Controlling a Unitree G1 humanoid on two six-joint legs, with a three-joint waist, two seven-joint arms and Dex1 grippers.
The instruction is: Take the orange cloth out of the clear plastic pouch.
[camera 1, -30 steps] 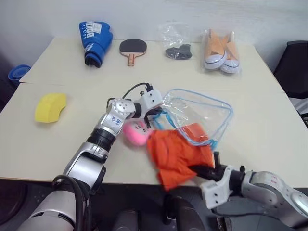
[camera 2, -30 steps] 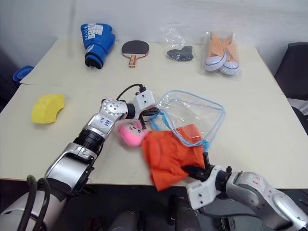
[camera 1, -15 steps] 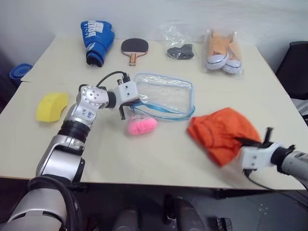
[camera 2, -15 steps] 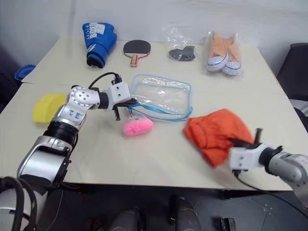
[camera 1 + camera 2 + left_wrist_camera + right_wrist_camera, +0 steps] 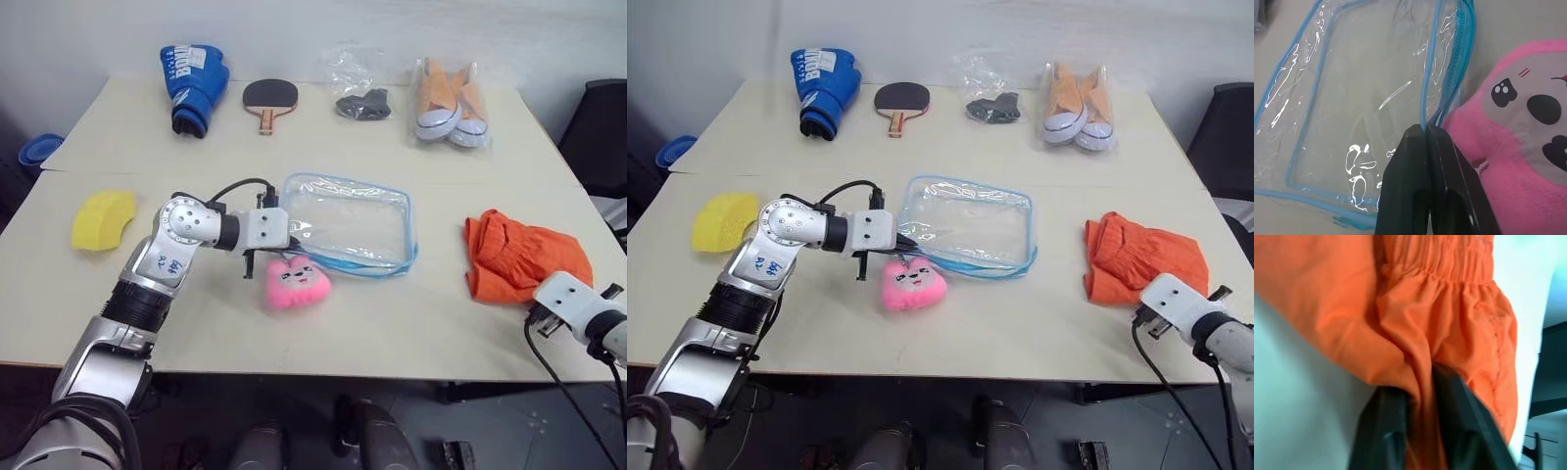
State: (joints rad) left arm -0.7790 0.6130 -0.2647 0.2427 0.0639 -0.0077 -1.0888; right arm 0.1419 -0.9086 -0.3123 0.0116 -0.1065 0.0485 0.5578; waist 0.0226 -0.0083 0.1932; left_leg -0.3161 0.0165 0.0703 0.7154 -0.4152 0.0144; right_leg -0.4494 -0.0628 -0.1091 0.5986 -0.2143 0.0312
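Observation:
The clear plastic pouch (image 5: 348, 223) with light-blue trim lies flat at the table's middle. Its pink plush charm (image 5: 294, 282) rests by its near left corner. My left gripper (image 5: 1425, 128) is shut on the pouch's blue edge at that corner, beside the charm (image 5: 1528, 147). The orange cloth (image 5: 524, 257) lies crumpled on the table at the right, well clear of the pouch. My right gripper (image 5: 1422, 377) is at the cloth's near edge. A fold of the orange fabric (image 5: 1449, 308) sits between its two fingers.
Along the table's far side lie a blue boxing glove (image 5: 194, 73), a table-tennis paddle (image 5: 269, 98), a thin bag with a dark item (image 5: 361, 98) and a bag of orange shoes (image 5: 449, 103). A yellow sponge (image 5: 102, 217) lies at the left. A dark chair (image 5: 602, 137) stands off the right edge.
My right gripper pulled the orange cloth out of the pouch and carried it to the right, where it now lies on the table. The pouch has settled flat. My left gripper drew back slightly.

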